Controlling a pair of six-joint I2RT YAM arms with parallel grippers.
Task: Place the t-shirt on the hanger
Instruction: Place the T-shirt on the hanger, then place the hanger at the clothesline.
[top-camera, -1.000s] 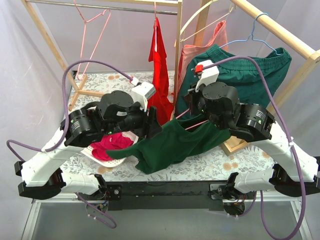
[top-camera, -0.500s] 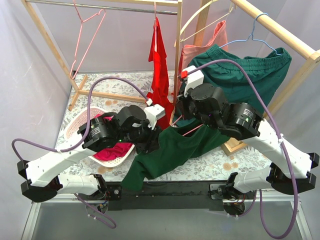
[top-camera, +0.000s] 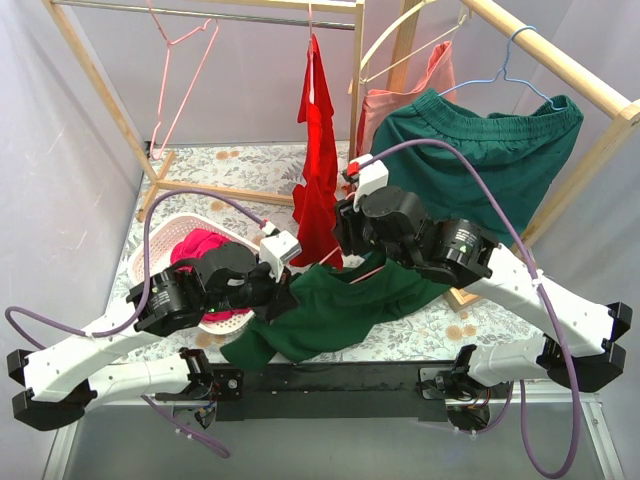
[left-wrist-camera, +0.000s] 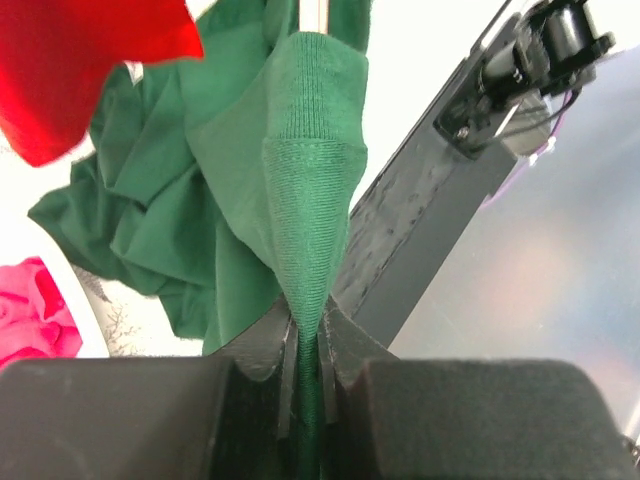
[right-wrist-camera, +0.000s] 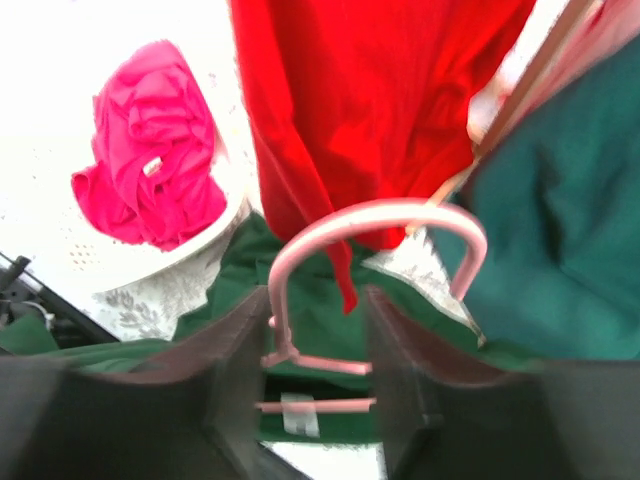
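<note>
The dark green t-shirt (top-camera: 335, 305) hangs above the table between the arms. My left gripper (left-wrist-camera: 308, 335) is shut on a ribbed edge of the t-shirt (left-wrist-camera: 300, 200); seen from above, the left gripper (top-camera: 283, 295) sits at the shirt's left end. The pink wire hanger (right-wrist-camera: 372, 215) lies inside the shirt, its hook sticking out of the neck by the white label (right-wrist-camera: 297, 415). My right gripper (right-wrist-camera: 315, 300) stands open around the hook's neck, which leans on the left finger. From above, a piece of the hanger (top-camera: 368, 271) shows under the right gripper (top-camera: 342, 235).
A red t-shirt (top-camera: 318, 140) hangs from the rail just behind the grippers. Green shorts (top-camera: 490, 150) and a light blue hanger (top-camera: 510, 70) are on the right rail, another pink hanger (top-camera: 180, 60) at the back left. A white basket (top-camera: 150, 255) holds pink clothes.
My right gripper has opened and let go of the hanger's hook. My left gripper has shut on the t-shirt. Both arms and the shirt have come down and leftward.
</note>
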